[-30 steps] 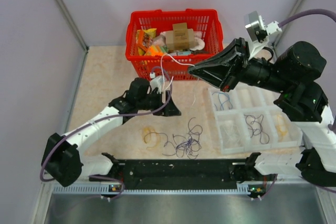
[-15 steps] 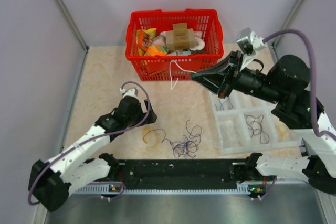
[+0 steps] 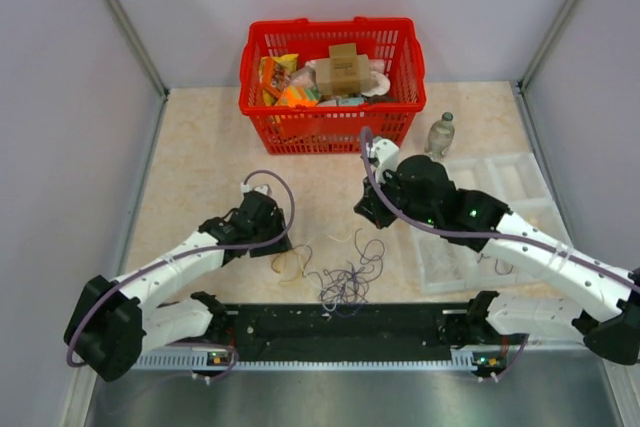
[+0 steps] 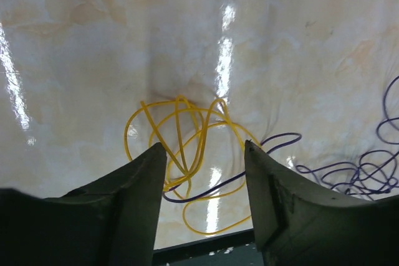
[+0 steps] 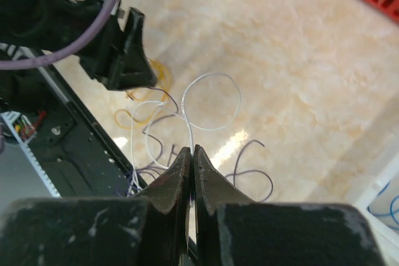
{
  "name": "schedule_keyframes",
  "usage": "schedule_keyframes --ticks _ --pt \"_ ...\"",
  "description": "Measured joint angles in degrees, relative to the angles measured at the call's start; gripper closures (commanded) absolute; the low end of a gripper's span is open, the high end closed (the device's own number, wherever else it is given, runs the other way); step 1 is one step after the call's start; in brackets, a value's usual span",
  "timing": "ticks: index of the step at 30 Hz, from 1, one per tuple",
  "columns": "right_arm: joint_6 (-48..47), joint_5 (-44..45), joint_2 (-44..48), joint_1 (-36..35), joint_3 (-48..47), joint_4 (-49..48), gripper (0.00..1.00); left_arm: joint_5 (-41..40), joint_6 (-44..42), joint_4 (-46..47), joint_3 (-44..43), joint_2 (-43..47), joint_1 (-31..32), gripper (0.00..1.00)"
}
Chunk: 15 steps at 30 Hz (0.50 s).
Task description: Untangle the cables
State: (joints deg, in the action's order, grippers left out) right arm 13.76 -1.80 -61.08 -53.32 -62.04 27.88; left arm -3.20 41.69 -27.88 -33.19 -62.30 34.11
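Note:
A tangle of dark purple cable [image 3: 347, 277] lies on the table near the front. A yellow cable [image 3: 289, 264] coils at its left and a thin white cable [image 3: 336, 239] runs over it. My left gripper [image 3: 281, 245] is open and low, its jaws on either side of the yellow cable [image 4: 187, 147] in the left wrist view, where my left gripper [image 4: 204, 146] holds nothing. My right gripper [image 3: 362, 214] is shut on the white cable [image 5: 212, 101], which loops down from my right gripper [image 5: 190, 149] to the purple strands [image 5: 249, 172].
A red basket [image 3: 325, 129] of packets and a box stands at the back. A small bottle [image 3: 440, 134] stands to its right. A clear compartment tray [image 3: 500, 175] with sorted cables lies at the right. A black bar [image 3: 340, 325] runs along the front edge.
My right arm has swung down and toward the front, carrying the white cable over the tangle. My left gripper has dropped and shifted slightly left to the yellow cable.

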Motion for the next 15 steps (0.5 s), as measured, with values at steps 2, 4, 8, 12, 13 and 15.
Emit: schedule_keyframes --ticks 2,4,8,12,13,15 --pt "0.1 1.4 -0.5 0.0 1.3 1.0 1.0 0.8 -0.2 0.4 1.1 -0.2 0.0 0.54" --pt "0.3 2.7 -0.3 0.0 1.4 1.2 1.0 1.1 -0.9 0.6 1.5 -1.3 0.0 0.65" --pt "0.3 3.9 0.6 0.0 1.2 0.2 1.0 1.2 -1.6 1.2 1.5 -2.3 0.0 1.0" --pt "0.4 4.6 -0.5 0.0 -0.1 -0.2 1.0 -2.0 -2.5 -0.5 1.0 1.5 0.0 1.0" --pt "0.4 4.7 -1.4 0.0 -1.1 -0.4 1.0 -3.1 -2.7 -1.3 0.6 3.6 0.0 1.0" --pt "0.4 5.0 -3.3 0.0 -3.6 -0.5 1.0 -6.8 -3.3 -4.0 -1.6 10.3 0.0 1.0"
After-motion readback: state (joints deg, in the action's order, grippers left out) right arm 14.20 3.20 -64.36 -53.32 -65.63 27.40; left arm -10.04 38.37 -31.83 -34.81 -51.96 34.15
